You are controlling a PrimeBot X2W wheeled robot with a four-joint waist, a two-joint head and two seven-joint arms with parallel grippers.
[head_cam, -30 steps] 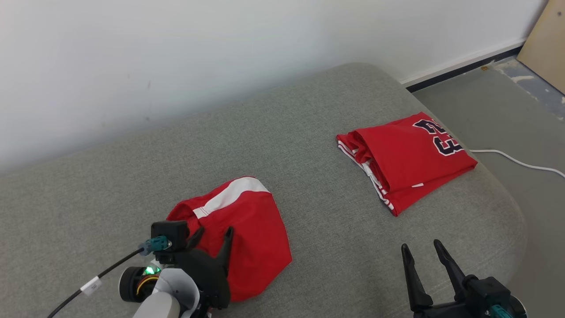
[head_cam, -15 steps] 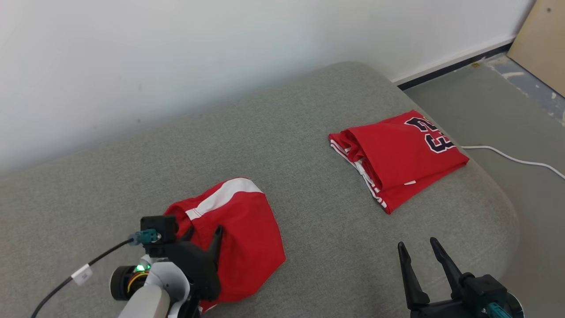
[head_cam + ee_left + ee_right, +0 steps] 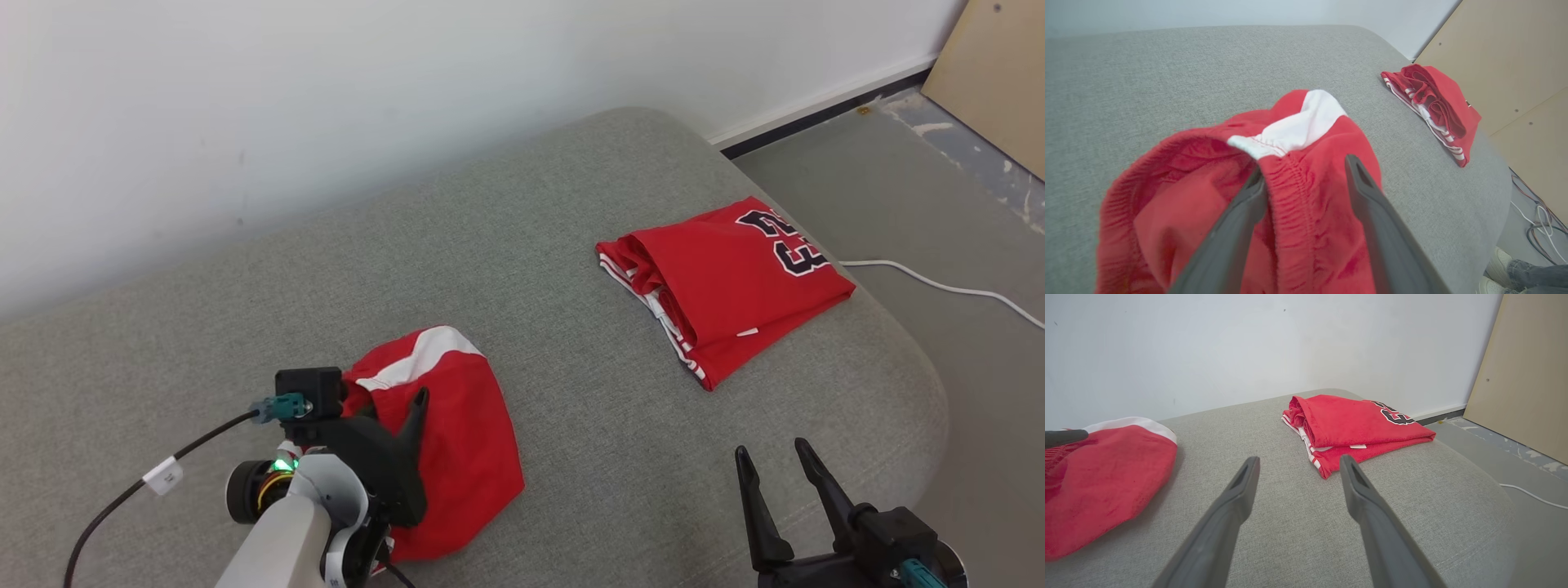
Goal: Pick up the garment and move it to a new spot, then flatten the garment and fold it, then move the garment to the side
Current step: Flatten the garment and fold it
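The garment (image 3: 465, 408), red shorts with a white side stripe, lies crumpled on the grey cushion (image 3: 531, 229) at the lower left. My left gripper (image 3: 390, 406) is down on its near edge. In the left wrist view the left gripper (image 3: 1305, 167) has its fingers apart, straddling the gathered elastic waistband of the garment (image 3: 1180, 196); one finger sits inside the waist opening, the other outside. My right gripper (image 3: 772, 449) hovers open over bare cushion at the lower right, well away from the garment (image 3: 1106, 469), with nothing between the fingers of the right gripper (image 3: 1298, 460).
A folded red jersey (image 3: 735, 286) with dark numbers lies near the cushion's right edge. Beyond that edge is grey floor with a white cable (image 3: 939, 286) and a wooden board (image 3: 996, 73). A white wall runs behind. A person's shoe (image 3: 1498, 261) is on the floor.
The head view has shifted a little. My left gripper has pushed further onto the waistband, bunching the shorts, and its fingers have begun to narrow. The right gripper has stayed put.
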